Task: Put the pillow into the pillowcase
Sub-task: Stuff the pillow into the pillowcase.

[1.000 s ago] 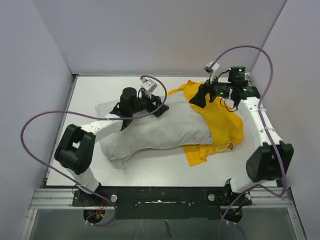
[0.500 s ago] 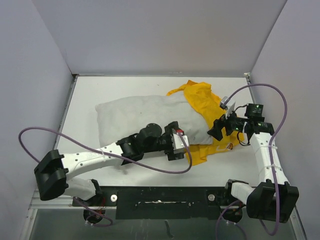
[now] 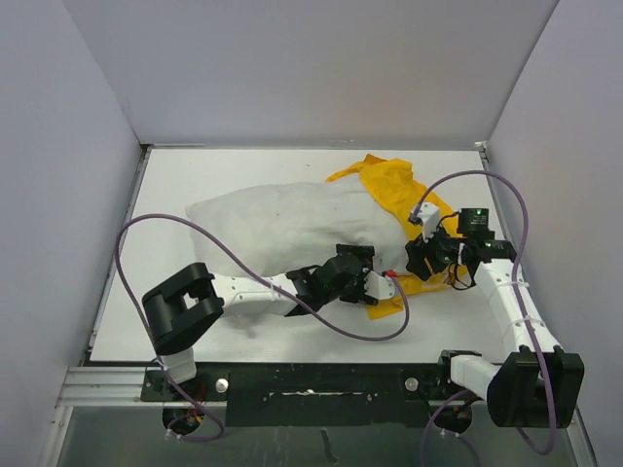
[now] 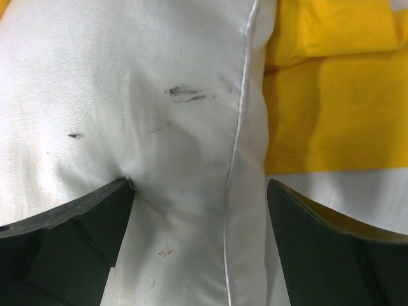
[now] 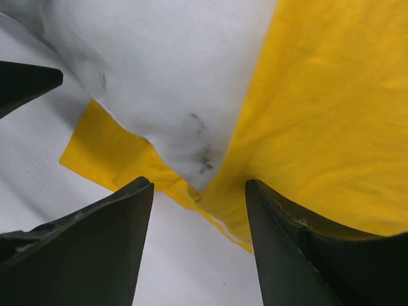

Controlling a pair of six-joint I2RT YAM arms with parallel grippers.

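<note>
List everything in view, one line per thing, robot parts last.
pillow: one, white to light grey, across the middle of the table, right end overlapping the pillowcase
pillowcase: one, bright yellow, right of centre, showing beyond and under the pillow's right end
table: one, white, under everything
walls: three, pale grey, at the left, far and right sides
cables: two, purple, one looping from each arm
left gripper: one, dark fingers, open, astride the pillow's seamed edge on the near side
right gripper: one, dark fingers, open, over the pillow's corner and the pillowcase edge
</note>
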